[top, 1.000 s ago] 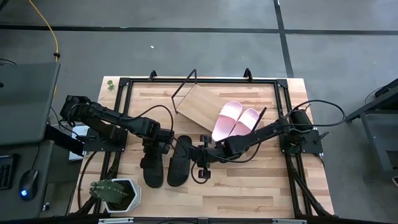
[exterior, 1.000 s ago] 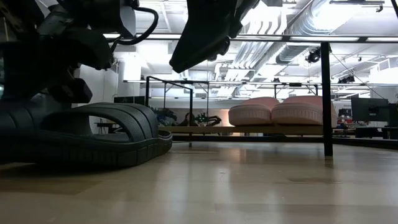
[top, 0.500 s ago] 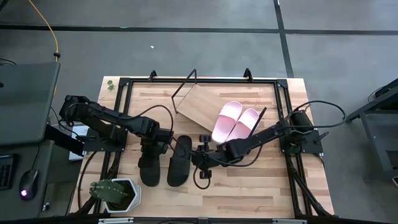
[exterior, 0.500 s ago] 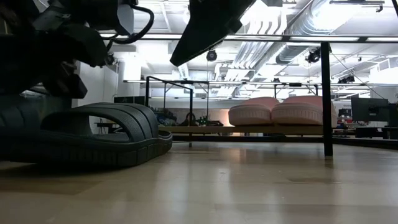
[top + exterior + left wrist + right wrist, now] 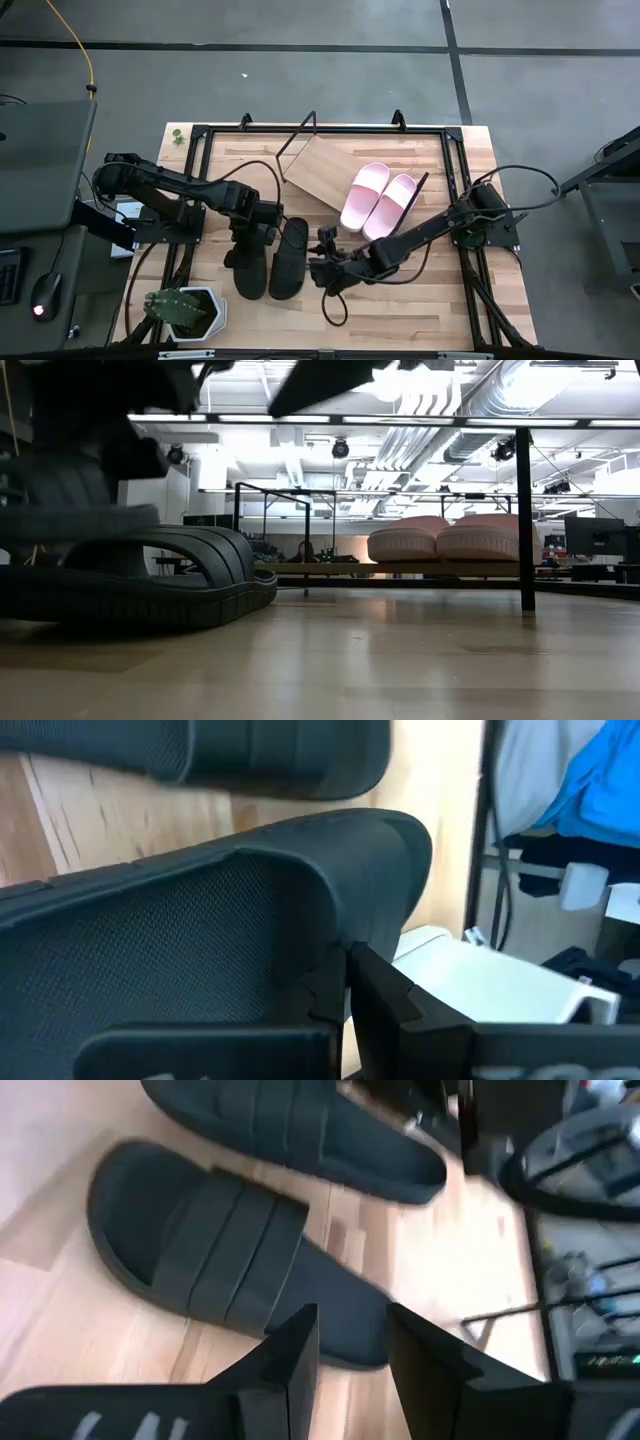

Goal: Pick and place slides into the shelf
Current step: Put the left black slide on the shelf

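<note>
Pink slides [image 5: 379,195] on shelf [image 5: 325,177] (black pair [image 5: 268,260] off)

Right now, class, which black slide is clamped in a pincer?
The outer black slide, nearest the potted plant: left pincer is shut on it; its twin lies free.

Left black slide [image 5: 246,262]: my left gripper [image 5: 252,232] covers its strap end from above; in my left wrist view it fills the picture, its sole cut off by 2 edges.
Left fingertips: buried against the strap, so the contact line cannot be made out.
Right black slide [image 5: 235,1265]: its heel slips behind my right fingers [image 5: 285,1355] in the wrist view.
Low view: both my arms show only as dark shapes cropped by the upper edge; the near black slide is cut off at the left.
Shelf [image 5: 322,172]: its far end frame is thin but can be traced from above.
Room behind the table: ceiling ducts, lights and monitors.
</note>
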Robot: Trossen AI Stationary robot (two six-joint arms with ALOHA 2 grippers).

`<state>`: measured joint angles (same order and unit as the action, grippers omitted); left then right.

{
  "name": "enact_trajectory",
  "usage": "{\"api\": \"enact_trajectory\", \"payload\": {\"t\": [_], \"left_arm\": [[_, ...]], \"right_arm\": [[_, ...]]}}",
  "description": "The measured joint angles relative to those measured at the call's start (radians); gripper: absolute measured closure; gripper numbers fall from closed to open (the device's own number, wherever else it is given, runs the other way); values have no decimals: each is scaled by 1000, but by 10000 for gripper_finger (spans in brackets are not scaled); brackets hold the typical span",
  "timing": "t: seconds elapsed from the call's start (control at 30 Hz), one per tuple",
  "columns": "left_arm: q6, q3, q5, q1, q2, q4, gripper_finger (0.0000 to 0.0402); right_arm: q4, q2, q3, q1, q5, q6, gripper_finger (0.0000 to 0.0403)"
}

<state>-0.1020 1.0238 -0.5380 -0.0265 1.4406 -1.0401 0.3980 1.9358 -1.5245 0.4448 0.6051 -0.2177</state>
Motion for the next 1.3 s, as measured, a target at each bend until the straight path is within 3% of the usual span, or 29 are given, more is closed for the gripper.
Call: {"api": "enact_trajectory", "payload": {"t": [0.33, 0.63, 0.83, 1.3], "left_arm": [[48, 183, -1, 0, 0, -127, 401], [57, 322, -5, 0, 0, -169, 401], [76, 375, -15, 0, 0, -222, 401], [83, 407, -49, 0, 0, -242, 401]], "right_arm": [[-14, 0, -52, 78, 68, -120, 290], [-83, 0, -52, 95, 120, -187, 214], [-112, 0, -52, 100, 100, -234, 186], [-223, 2, -52, 147, 100, -418, 187]]}}
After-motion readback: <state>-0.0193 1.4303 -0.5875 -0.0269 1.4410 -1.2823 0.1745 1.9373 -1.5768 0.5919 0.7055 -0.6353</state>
